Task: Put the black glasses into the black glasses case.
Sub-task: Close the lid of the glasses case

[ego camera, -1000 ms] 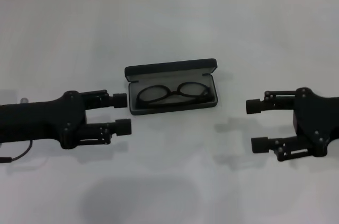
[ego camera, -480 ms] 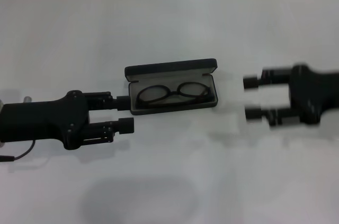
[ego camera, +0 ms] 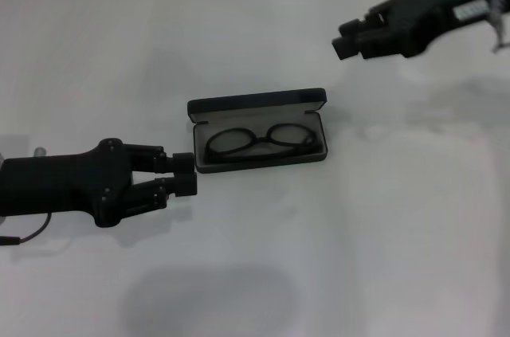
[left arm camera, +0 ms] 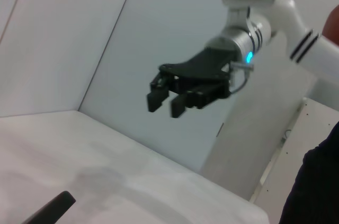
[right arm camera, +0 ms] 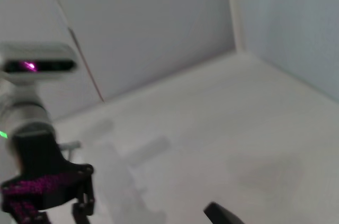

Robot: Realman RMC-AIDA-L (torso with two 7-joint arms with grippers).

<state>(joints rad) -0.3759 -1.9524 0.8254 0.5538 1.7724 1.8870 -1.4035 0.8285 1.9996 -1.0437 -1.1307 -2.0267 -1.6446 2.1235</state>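
The black glasses case [ego camera: 258, 106] lies open in the middle of the white table, its lid standing up at the back. Inside it, on the grey lining, rest the black glasses [ego camera: 260, 142], folded. My left gripper [ego camera: 184, 174] is well above the table right at the case's left end, with its fingers drawn together on nothing. High over the table's far right, well clear of the case, is my right gripper [ego camera: 349, 38]. The left wrist view shows this right gripper [left arm camera: 168, 102] in the air with a gap between its fingers.
The white table [ego camera: 263, 273] ends at a pale wall along the back. In the right wrist view the left arm [right arm camera: 39, 181] and its wrist camera show at the table's other side.
The right gripper has risen from beside the case's right end up to the far right. The left gripper has stayed at the case's left end and its fingers have drawn together.
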